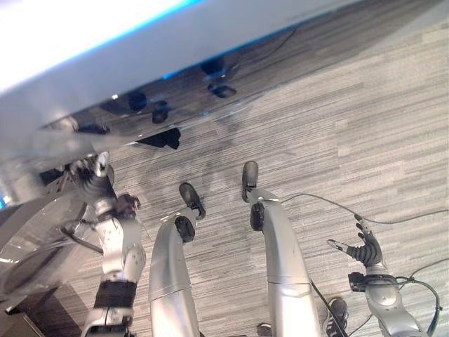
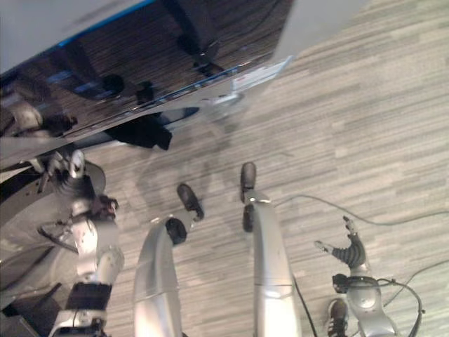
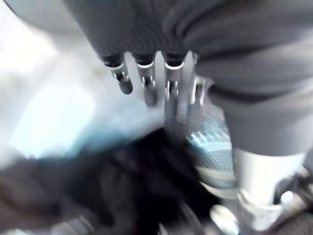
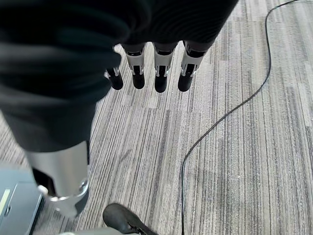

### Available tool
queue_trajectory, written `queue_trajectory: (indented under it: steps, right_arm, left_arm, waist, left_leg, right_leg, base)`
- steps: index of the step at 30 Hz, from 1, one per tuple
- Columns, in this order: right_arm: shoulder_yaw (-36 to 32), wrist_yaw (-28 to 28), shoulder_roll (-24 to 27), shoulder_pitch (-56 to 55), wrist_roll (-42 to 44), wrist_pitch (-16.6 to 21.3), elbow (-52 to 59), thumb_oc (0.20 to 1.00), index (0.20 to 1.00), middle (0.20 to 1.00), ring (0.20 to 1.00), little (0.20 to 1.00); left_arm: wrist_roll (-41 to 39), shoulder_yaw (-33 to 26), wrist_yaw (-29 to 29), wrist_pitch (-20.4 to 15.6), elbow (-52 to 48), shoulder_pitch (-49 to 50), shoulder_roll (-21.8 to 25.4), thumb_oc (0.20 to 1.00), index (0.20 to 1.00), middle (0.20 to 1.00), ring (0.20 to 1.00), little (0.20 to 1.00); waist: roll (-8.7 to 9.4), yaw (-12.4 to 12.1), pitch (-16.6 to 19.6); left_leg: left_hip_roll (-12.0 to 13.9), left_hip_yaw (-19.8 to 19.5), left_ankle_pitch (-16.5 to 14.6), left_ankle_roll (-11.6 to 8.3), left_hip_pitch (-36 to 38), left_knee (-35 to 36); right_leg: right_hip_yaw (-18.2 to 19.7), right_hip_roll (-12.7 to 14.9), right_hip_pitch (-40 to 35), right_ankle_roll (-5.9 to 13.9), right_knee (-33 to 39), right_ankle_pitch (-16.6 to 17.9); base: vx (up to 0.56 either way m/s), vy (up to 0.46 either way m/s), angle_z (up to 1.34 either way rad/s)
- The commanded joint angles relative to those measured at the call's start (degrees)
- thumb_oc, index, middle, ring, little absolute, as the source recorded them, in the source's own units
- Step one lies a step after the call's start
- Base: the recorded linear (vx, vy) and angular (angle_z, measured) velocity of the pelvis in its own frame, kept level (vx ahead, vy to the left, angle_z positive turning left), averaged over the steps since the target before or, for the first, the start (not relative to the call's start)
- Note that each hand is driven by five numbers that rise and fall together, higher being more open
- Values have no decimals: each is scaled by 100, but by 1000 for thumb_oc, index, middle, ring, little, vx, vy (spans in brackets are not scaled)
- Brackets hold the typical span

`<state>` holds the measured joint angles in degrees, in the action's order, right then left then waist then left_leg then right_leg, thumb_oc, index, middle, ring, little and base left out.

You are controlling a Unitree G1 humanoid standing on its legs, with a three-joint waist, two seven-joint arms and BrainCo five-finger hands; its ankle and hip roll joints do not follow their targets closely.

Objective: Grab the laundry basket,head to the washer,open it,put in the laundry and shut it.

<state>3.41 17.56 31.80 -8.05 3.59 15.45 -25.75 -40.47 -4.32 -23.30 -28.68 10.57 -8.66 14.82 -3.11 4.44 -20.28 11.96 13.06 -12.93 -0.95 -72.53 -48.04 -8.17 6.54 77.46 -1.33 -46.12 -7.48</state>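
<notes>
Your left robot hand (image 1: 93,172) is up at the washer (image 1: 140,63), raised against the lower edge of its glossy front panel. In its own wrist view the fingers (image 3: 146,83) reach out straight and loose toward a bright pale surface, with nothing held between them and the thumb. Beside that arm, at the left edge of the left eye view, you have the round glass washer door (image 1: 35,246), a curved clear pane; I can't tell from here whether it is swung out or seated. Dark shapes mirror in the shiny panel above.

Your right robot hand (image 1: 361,246) hangs low at your right side, well apart from the machine, over the striped grey carpet (image 1: 351,119). Its fingers (image 4: 159,73) point down, straight and relaxed, and it carries nothing. Your own dark foot (image 4: 122,220) shows on the carpet close to that arm, in the right wrist view.

Neither robot hand has the laundry basket, and I can't pick out the basket anywhere in front of you, but black laundry shows at the washer.
</notes>
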Motion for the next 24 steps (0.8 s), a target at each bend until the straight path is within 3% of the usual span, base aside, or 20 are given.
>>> queue_trajectory:
  steps: [1,5,12,16,17,19,24]
  right_arm:
    - [-52,135,-162,-265,-43,164,209,1000,1000,1000,1000,1000]
    - [64,147,-200,-236,-71,144,232,1000,1000,1000,1000,1000]
    - [331,302,-63,43,-28,116,212,1000,1000,1000,1000,1000]
    - [616,323,38,328,-4,20,262,1000,1000,1000,1000,1000]
    - [792,320,88,451,25,-23,324,1000,1000,1000,1000,1000]
    - [929,291,136,576,43,-36,319,1000,1000,1000,1000,1000]
    - [1102,191,258,592,145,-58,472,1000,1000,1000,1000,1000]
  left_arm:
    - [-110,-434,17,-317,-37,466,390,1000,1000,1000,1000,1000]
    - [-403,-272,121,-237,578,439,195,1000,1000,1000,1000,1000]
    - [-822,396,429,340,2433,-72,200,1000,1000,1000,1000,1000]
    - [-1356,429,634,694,3678,-1072,280,1000,1000,1000,1000,1000]
    - [-1391,333,637,965,4411,-1795,423,1000,1000,1000,1000,1000]
    - [-1426,250,702,1172,4951,-2276,532,1000,1000,1000,1000,1000]
    - [-1581,198,860,1391,5425,-3078,692,1000,1000,1000,1000,1000]
  waist:
    - [294,-17,-139]
    - [340,-29,-122]
    - [466,70,-53]
    - [568,226,-21]
    - [638,354,42]
    - [685,452,72]
    - [722,754,223]
  left_leg:
    - [72,-290,-121,22,-390,-572]
    - [105,-412,-160,44,-499,-794]
    - [194,-630,-170,50,-635,-1133]
    - [291,-722,-244,42,-774,-1373]
    - [361,-759,-268,19,-875,-1442]
    - [415,-757,-271,-9,-933,-1462]
    - [486,-817,-271,-58,-1047,-1499]
  right_leg:
    - [17,31,-46,502,230,432]
    - [-61,59,32,459,-46,318]
    - [-182,67,116,380,-473,141]
    - [-206,21,236,376,-666,111]
    - [-228,-26,306,396,-686,122]
    - [-211,-68,345,401,-679,128]
    - [-171,-198,459,395,-694,121]
  base:
    - [15,-22,17]
    - [14,-33,8]
    - [4,-12,0]
    - [-8,26,-8]
    - [-15,23,-30]
    - [-11,3,-35]
    - [11,-3,-10]
